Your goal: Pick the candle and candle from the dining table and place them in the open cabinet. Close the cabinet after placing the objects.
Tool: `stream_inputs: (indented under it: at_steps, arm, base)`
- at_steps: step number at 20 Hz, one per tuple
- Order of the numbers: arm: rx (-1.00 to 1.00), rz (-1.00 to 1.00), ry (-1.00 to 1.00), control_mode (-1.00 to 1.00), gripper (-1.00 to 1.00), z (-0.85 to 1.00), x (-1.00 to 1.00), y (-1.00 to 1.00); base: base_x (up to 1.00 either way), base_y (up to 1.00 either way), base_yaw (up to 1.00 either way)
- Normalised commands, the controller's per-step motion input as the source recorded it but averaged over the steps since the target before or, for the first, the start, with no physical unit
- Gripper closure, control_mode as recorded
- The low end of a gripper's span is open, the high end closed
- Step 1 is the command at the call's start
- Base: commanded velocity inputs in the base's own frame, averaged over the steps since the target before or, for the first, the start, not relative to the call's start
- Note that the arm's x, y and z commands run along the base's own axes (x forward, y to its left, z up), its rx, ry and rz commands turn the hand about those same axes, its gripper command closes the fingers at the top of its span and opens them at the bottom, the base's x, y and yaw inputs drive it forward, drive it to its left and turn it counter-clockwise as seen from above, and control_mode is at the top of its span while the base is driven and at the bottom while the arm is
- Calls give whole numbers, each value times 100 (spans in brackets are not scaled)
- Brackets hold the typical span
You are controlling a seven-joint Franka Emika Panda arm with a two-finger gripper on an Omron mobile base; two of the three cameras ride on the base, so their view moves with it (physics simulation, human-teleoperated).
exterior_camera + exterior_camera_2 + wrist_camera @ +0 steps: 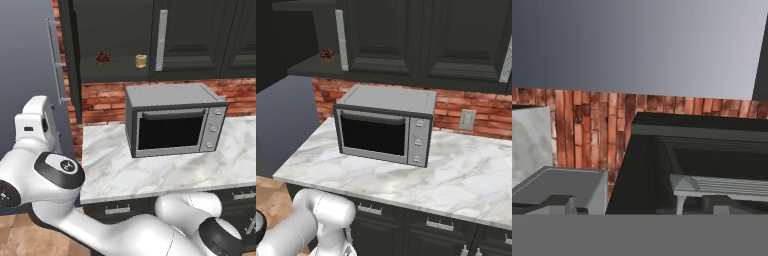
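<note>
A short golden-tan candle [141, 61] stands on the dark inner shelf of the open black cabinet [115, 75], right of a dark-red cupcake-like lump [103, 57] [327, 54]. The cabinet's door [70, 55] is swung out to the left, with its long silver handle [52, 60] facing the grey wall. My arm [35, 125] is raised at the left, below that door and left of the counter. The hand view looks at the black door panel [662, 165] and its silver bar handle [722, 185]. My gripper is open with nothing held. The dining table is out of view.
A grey microwave [175, 120] [383, 127] sits on the white marble counter [110, 170] [466, 175] under the cabinet. Behind it is a red brick wall [102, 102] with an outlet [466, 119]. Closed black doors [195, 35] fill the cabinet's right side. Drawers with silver handles [439, 225] run below the counter.
</note>
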Motion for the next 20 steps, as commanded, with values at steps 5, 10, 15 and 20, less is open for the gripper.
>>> stream_inputs:
  at_steps: [5, 10, 15, 20]
  arm:
    - [0, -3, 0, -100, -100, 0, 43, 31]
    - [0, -6, -2, -100, -100, 1, 19, 5]
    - [2, -7, -3, -100, -100, 7, 8, -3]
    - [3, -8, -2, -100, -100, 7, 17, -19]
  base:
    - [0, 0, 0]
    - [0, 0, 0]
    - [0, 0, 0]
    - [0, 0, 0]
